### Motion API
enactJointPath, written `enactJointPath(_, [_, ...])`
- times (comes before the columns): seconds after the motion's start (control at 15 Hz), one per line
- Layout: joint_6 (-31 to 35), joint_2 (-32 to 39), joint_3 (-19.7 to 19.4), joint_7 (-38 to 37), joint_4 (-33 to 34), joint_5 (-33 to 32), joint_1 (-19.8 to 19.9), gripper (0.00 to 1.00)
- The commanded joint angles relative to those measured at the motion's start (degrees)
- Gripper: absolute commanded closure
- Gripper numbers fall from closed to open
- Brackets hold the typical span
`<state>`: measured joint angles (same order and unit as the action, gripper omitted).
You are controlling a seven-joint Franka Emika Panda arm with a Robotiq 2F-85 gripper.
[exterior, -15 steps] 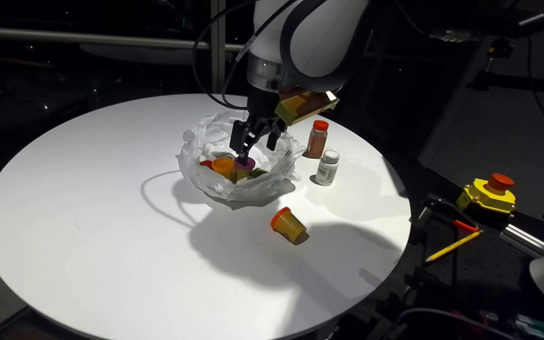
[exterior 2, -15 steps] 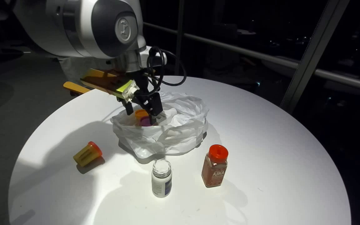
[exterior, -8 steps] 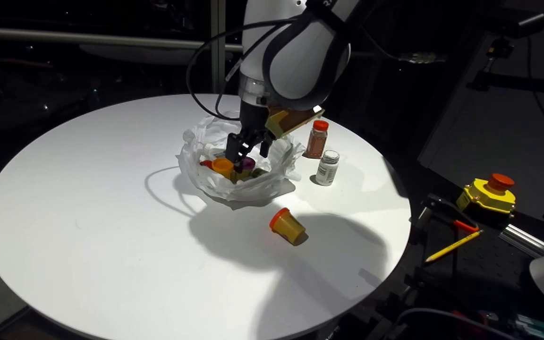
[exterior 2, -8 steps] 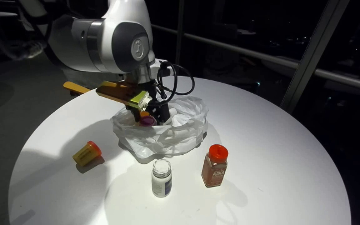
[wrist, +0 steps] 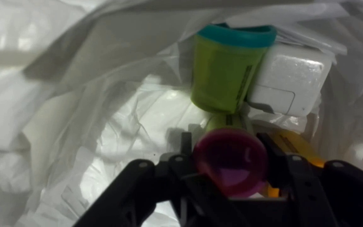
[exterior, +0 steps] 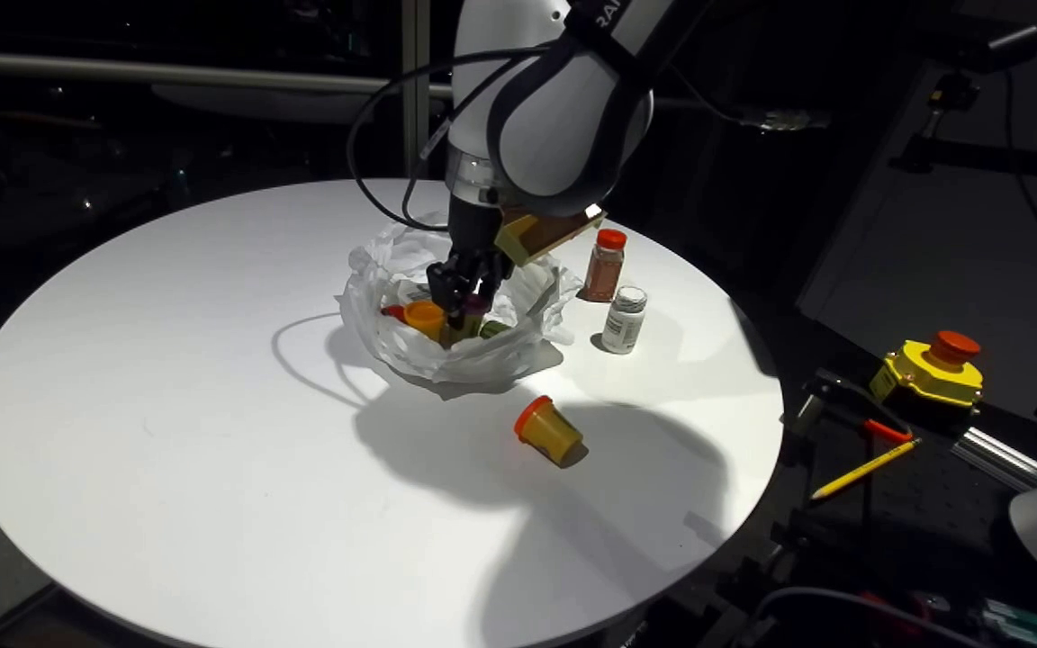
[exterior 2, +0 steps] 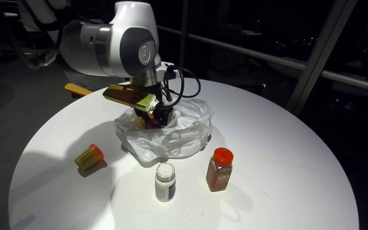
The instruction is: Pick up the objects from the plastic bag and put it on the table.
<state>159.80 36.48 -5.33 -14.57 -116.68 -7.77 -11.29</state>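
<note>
The white plastic bag (exterior 2: 171, 143) stands on the round white table (exterior: 212, 468) with its mouth open upward. Inside it my gripper (wrist: 225, 140) is shut on a tub with a purple lid (wrist: 232, 157), one finger at each side of the lid. An orange-lidded tub (exterior: 424, 319) stands beside it in the bag. The wrist view also shows a green tub with a teal rim (wrist: 227, 72) and a white boxy item (wrist: 290, 78) there. A small red thing (exterior: 393, 312) peeks out beside the orange lid. The fingertips are partly hidden in both exterior views.
On the table near the bag, a yellow tub with a red lid (exterior: 550, 432) lies on its side. A white bottle (exterior 2: 165, 182) and a red-capped jar (exterior 2: 219, 172) stand upright. Beyond the table's edge are a yellow emergency stop (exterior: 928, 373) and a pencil (exterior: 865, 470).
My gripper has come down deeper into the bag, and its fingers have closed in around the purple-lidded tub. The things on the table have hardly moved.
</note>
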Motion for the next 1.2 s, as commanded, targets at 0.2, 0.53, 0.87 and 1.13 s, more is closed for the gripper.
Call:
enactJointPath(0.2, [-2.0,-9.5,-4.2,-6.0,-6.7,-0.9,-6.0,0.72])
enactJointPath(0.53, [-3.5,-22.5,-8.5,-19.0,-18.5,-9.2,-15.0,0.72])
enactJointPath(0.87, [-9.8,-35.7,-4.0,-38.5,-28.7,-25.6,-15.0,0.72])
enactJointPath(1.13, [-4.6,-40.0,1.1,-33.5,-35.5,-20.6,-3.8,0.72])
